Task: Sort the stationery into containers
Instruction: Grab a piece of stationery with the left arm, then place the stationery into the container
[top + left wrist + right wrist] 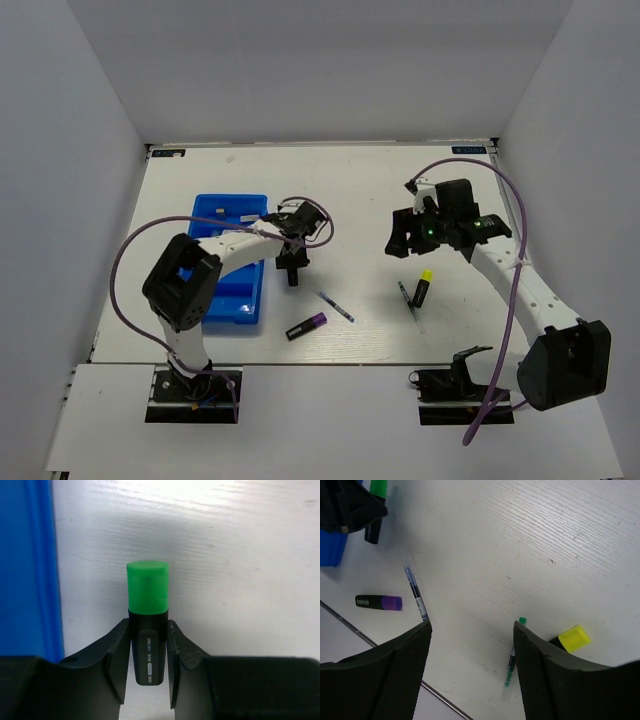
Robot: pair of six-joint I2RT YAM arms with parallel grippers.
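Observation:
A green-capped black highlighter stands between the fingers of my left gripper, which is shut on its black body just right of the blue tray. From above, that gripper is beside the tray, which holds two small pale erasers. My right gripper hangs open over the table with nothing between its fingers. Below it lie a yellow-capped highlighter and a thin green pen. A purple-capped highlighter and a blue pen lie mid-table.
White walls enclose the table on the left, back and right. A metal strip runs along the table's near edge. A purple cable loops from each arm.

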